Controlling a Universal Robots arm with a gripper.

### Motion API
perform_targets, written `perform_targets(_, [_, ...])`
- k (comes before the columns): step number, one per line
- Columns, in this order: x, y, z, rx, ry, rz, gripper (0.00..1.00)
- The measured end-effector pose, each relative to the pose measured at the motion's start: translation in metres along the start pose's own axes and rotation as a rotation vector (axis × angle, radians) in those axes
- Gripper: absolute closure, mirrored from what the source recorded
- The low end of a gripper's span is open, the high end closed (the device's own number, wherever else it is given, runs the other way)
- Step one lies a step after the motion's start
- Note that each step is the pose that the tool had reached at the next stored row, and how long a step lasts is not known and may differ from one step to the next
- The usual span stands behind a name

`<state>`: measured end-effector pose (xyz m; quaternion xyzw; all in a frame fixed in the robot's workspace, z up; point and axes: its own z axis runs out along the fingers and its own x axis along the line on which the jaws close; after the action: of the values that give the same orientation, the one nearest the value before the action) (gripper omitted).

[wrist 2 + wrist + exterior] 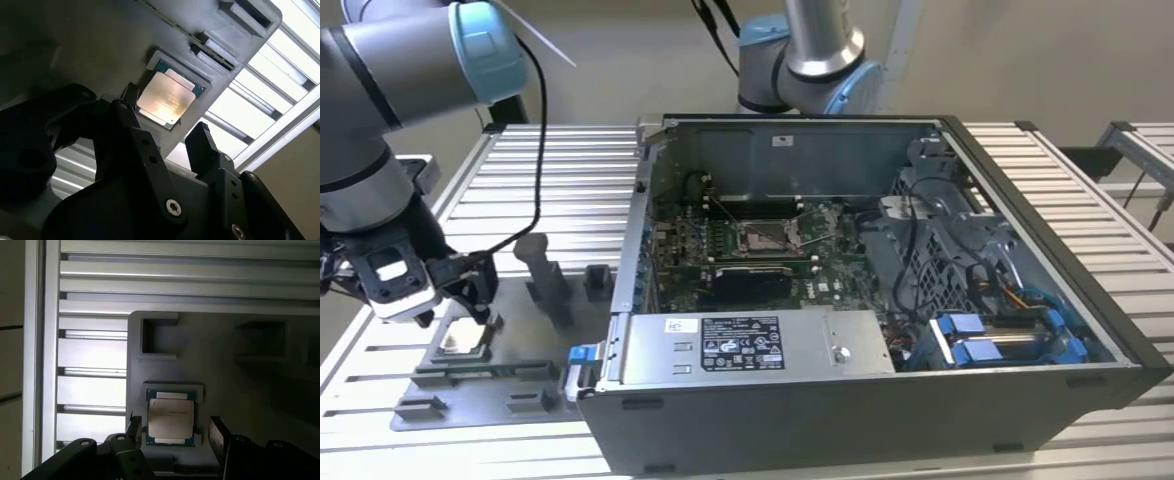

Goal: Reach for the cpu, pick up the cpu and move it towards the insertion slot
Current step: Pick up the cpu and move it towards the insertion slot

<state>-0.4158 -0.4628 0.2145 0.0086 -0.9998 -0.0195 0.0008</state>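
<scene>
With the hand [174, 428] spread astride the cpu [171, 418], which lies in its pocket on the grey fixture plate [227, 385], it should sink squarely, centred, so both fingers [216, 434] meet opposite edges together.

Slatted metal tabletop [547, 185] with two loads on it.
A flat grey fixture plate [540, 340] lies on the slats toward the exterior view's left. Just beside it, to the exterior view's right, an open computer case [854, 400] rests on its side, covering most of the surface.
</scene>
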Motion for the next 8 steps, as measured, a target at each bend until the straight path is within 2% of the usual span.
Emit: perform_targets(8, [0.0014, -0.0006, 0.0142, 0.0001, 0.0001, 0.0, 0.0])
